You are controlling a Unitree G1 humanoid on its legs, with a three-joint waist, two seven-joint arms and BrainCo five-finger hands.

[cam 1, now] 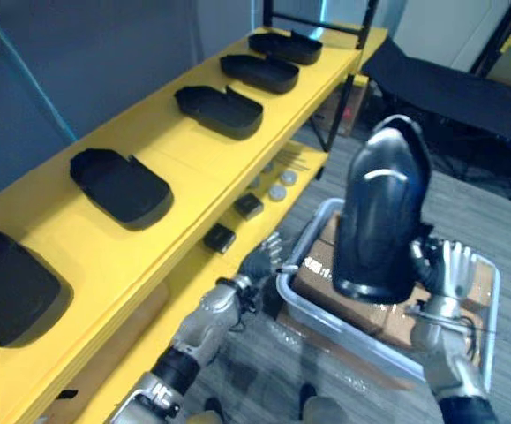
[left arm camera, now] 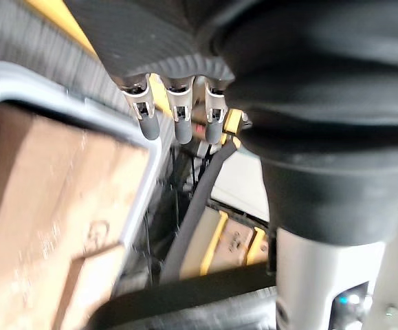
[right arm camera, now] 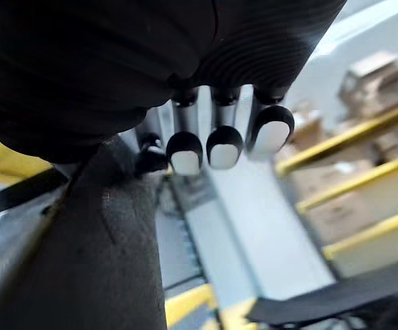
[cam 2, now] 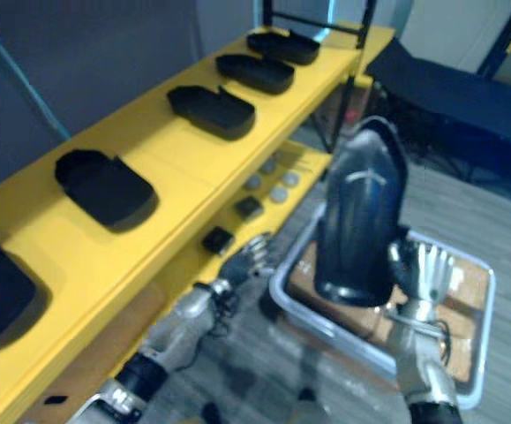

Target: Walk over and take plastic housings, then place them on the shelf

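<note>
My right hand [cam 1: 449, 269] is shut on a black plastic housing [cam 1: 380, 212] and holds it upright in the air above a clear bin [cam 1: 326, 318]. In the right wrist view the housing's dark surface [right arm camera: 82, 261] lies beside my fingers [right arm camera: 223, 144]. The left hand [cam 1: 259, 263] reaches toward the bin's near corner, fingers relaxed and holding nothing; its fingertips [left arm camera: 178, 124] hang just short of the bin's rim [left arm camera: 47, 89]. Several black housings lie in a row on the yellow shelf top [cam 1: 193, 168], among them one [cam 1: 121, 185] near me and another [cam 1: 220, 110] farther along.
Brown cardboard [left arm camera: 47, 206] lies inside the bin. The lower yellow shelf carries two small black blocks [cam 1: 220, 237] and a few grey discs [cam 1: 277, 190]. A black table [cam 1: 449, 88] stands at the back right. Bare yellow gaps separate the housings on the shelf.
</note>
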